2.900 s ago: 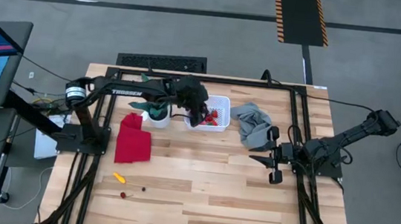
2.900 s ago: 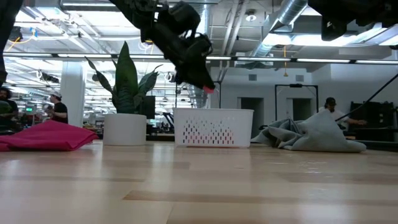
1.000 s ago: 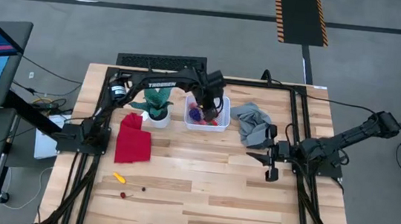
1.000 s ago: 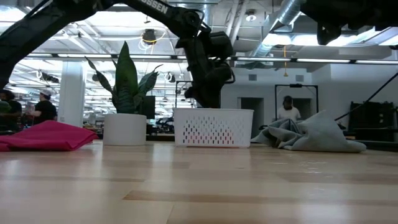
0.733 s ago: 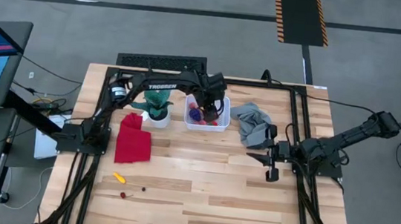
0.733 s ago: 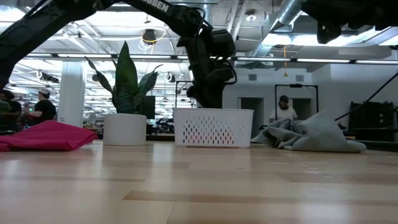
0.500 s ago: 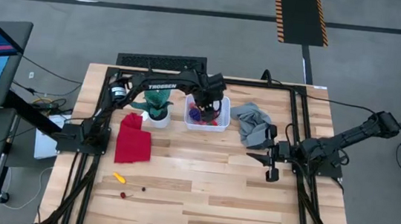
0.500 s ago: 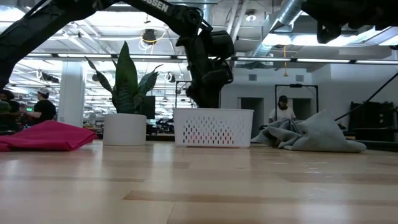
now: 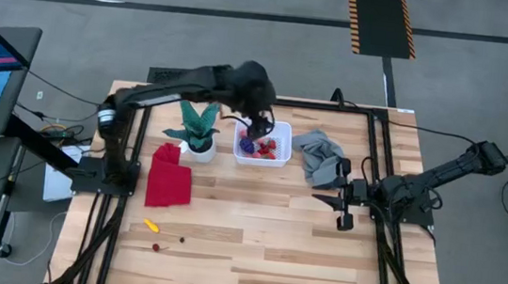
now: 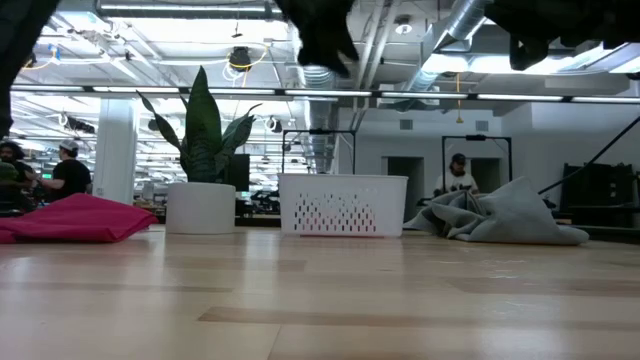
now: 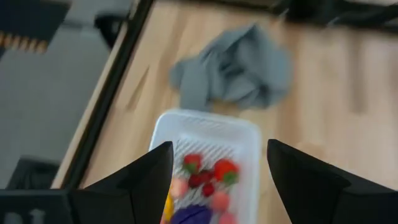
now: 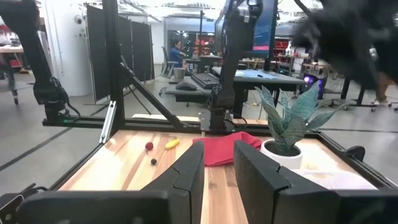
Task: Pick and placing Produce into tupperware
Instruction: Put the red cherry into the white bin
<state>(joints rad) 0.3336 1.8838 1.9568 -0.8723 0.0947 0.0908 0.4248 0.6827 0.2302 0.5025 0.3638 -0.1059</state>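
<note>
Left end effector (image 9: 258, 124) hangs above the white bin (image 9: 279, 157) at the table's 12 o'clock edge, fingers spread, holding nothing. Bin contains strawberries (image 11: 225, 170) and a purple grape bunch (image 9: 248, 145). Right end effector (image 9: 344, 206) waits at 3 o'clock, fingers narrowly parted, empty. Yellow piece (image 9: 150, 225) lies at 7 o'clock.

Pale wooden table (image 9: 263, 238) with visible grain, white perforated plastic tupperware (image 10: 343, 205), crumpled grey cloth (image 9: 320, 158), matt red cloth (image 9: 169, 177)
</note>
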